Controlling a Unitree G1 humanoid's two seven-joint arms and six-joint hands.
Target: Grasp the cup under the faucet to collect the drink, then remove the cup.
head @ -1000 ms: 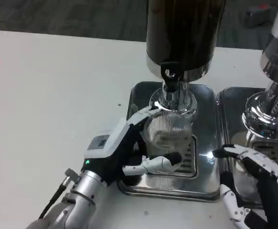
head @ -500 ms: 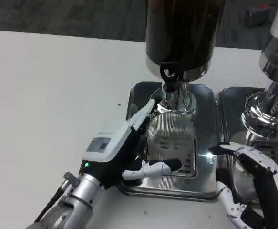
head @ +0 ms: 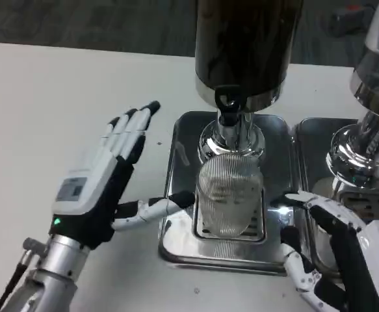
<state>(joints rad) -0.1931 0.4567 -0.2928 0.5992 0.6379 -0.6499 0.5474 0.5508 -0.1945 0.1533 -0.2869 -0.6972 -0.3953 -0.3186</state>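
A: Where's the cup (head: 229,195)?
B: Under the faucet (head: 229,127), just right of the spread, empty left robot hand (head: 101,185).
A: Advice?
B: Wrap its sides squarely; the right robot hand (head: 335,250) waits open.

cup (head: 228,195) flanked by open gaps, faucet (head: 227,110) directly above, second dispenser (head: 371,117) crowding right

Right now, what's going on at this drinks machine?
A ribbed clear cup stands on the steel drip tray, directly under the faucet of the dark drink dispenser. The left hand is open beside it, fingers spread, holding nothing. The right hand hovers open at the tray's right edge. Neither grips the cup.
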